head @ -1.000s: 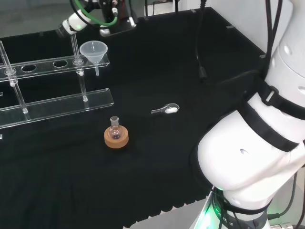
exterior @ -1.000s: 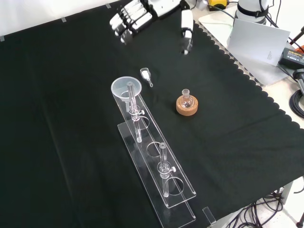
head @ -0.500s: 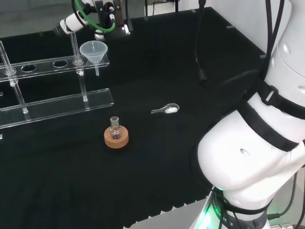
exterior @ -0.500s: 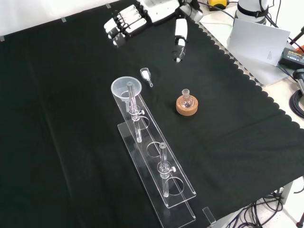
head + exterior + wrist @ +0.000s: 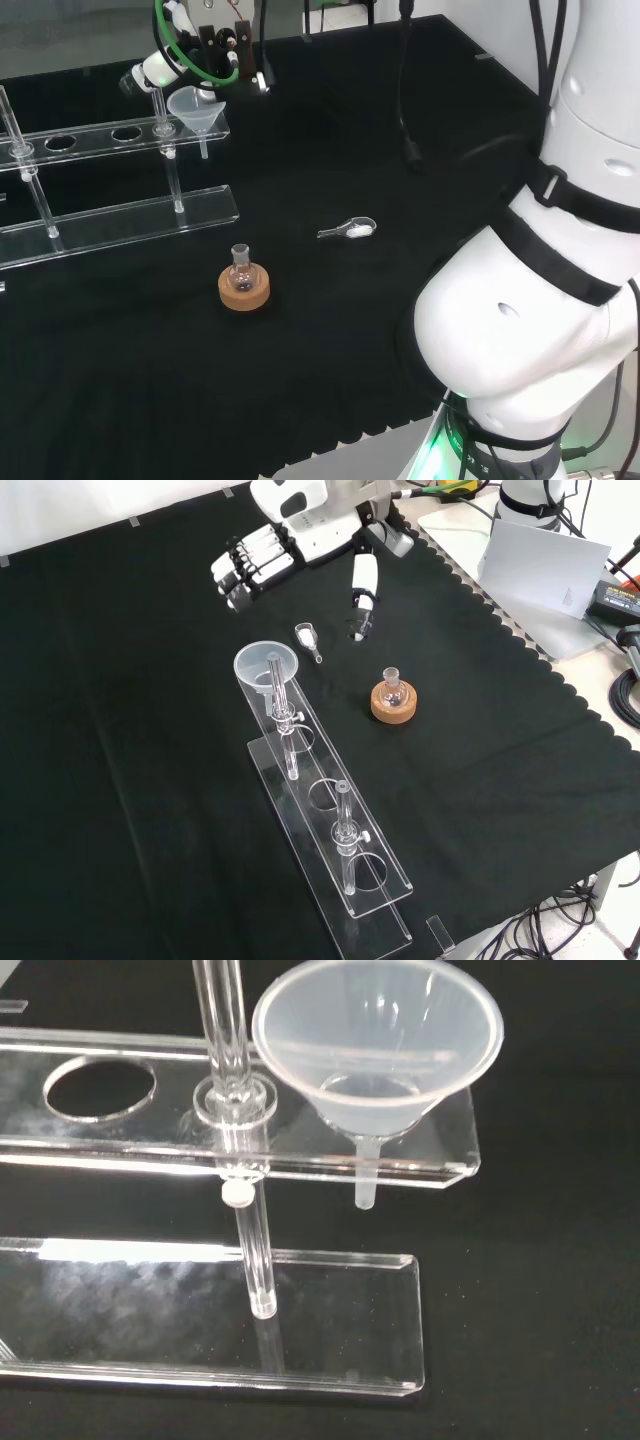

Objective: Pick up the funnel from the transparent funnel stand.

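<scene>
Funnel [image 5: 264,665] seated in stand [image 5: 330,825] end hole — hand [image 5: 300,535] spread open, nothing held; cone should be pinched at rim, lifted straight up.

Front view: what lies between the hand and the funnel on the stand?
In the front view, only bare black cloth lies between the hand and the funnel; the small scoop rests just right of that stretch.

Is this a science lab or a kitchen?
It looks like a science lab bench. A clear funnel sits in a see-through funnel stand, a tiny glass flask rests on a cork ring, and a robot's hand reaches over the black cloth.
</scene>
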You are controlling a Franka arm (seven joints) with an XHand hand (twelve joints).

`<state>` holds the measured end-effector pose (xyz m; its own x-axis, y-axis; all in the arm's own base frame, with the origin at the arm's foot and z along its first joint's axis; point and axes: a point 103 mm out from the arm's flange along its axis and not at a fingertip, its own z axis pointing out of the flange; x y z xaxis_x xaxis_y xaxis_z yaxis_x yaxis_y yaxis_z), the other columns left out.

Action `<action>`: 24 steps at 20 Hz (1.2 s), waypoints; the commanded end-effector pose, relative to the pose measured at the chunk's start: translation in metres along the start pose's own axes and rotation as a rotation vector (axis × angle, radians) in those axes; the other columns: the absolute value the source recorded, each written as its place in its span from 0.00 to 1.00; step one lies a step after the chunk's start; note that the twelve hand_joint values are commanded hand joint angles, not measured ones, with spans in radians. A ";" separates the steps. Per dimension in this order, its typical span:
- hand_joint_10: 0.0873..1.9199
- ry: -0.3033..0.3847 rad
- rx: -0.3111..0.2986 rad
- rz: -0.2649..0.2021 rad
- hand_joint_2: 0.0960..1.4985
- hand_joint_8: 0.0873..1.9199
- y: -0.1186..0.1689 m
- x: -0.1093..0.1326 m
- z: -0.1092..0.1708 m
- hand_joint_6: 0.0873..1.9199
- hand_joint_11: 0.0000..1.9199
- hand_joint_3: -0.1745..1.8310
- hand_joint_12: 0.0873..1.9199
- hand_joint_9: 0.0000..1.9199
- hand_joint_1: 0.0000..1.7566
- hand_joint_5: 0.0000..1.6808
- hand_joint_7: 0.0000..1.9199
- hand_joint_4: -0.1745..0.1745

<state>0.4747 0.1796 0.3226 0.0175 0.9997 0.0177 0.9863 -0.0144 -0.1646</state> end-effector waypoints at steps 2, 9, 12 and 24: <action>0.00 0.064 -0.001 0.023 0.38 0.00 0.029 -0.006 0.005 0.00 0.00 0.12 0.00 0.00 0.22 0.00 0.00 0.68; 0.00 0.007 0.014 0.036 0.39 0.00 0.052 -0.011 0.018 0.00 0.00 0.12 0.00 0.00 0.23 0.00 0.00 0.62; 0.00 -0.005 0.034 0.038 0.39 0.00 0.059 -0.008 0.025 0.00 0.00 0.12 0.00 0.00 0.24 0.00 0.00 0.61; 0.00 -0.027 0.105 0.052 0.40 0.00 0.062 -0.014 0.057 0.00 0.00 0.12 0.00 0.00 0.24 0.00 0.00 0.59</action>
<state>0.5262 0.1692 0.2641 0.0578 0.9983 -0.0109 0.9666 -0.0587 -0.2496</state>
